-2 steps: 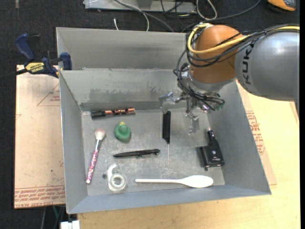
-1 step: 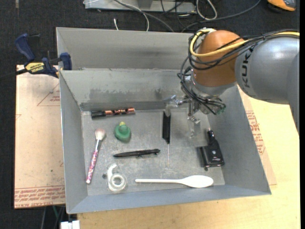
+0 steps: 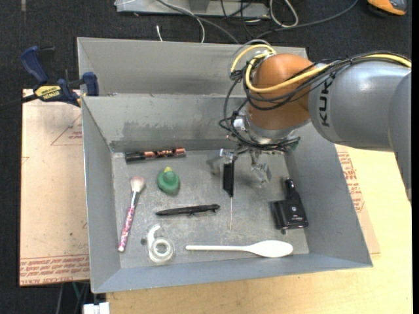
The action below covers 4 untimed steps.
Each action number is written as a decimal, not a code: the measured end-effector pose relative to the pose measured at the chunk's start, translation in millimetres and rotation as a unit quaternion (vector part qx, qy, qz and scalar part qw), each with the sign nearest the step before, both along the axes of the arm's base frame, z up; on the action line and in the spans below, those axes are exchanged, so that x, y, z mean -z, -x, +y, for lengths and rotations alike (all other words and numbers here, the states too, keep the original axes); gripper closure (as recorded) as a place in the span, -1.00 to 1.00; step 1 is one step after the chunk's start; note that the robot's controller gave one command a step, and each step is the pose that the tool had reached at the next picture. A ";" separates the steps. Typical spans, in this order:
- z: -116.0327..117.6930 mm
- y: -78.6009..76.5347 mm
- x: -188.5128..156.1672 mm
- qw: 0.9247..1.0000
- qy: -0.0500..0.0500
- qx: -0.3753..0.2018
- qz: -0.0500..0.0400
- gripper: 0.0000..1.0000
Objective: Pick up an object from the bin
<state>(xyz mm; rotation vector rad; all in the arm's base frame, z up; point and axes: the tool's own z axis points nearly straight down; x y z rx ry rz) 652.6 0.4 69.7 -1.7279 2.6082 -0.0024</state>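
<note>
My gripper [image 3: 244, 175] hangs below the orange dome, over the middle right of the bin floor. Its fingers stand open, both of pale metal, with the black handle of a screwdriver between them. The screwdriver's thin grey shaft [image 3: 231, 216] lies just below its handle. A black clip-like tool [image 3: 290, 208] rests to the lower right of the gripper. Lower left of it lies a slim black pen [image 3: 188, 210].
A green cone-shaped toy [image 3: 168, 180] and a dark marker with brown bands [image 3: 156, 154] lie left of the gripper. A pink-handled brush [image 3: 130, 214] is along the left wall. A clear tape dispenser [image 3: 159, 246] and a white spoon [image 3: 242, 248] are near the front.
</note>
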 end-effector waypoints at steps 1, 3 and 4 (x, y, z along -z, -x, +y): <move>4.8 3.5 -1.9 0.996 -0.001 0.085 0.001 1.00; 5.5 7.0 -30.3 0.996 -0.001 0.085 0.007 1.00; 5.4 3.5 -71.1 0.996 -0.001 0.085 0.000 1.00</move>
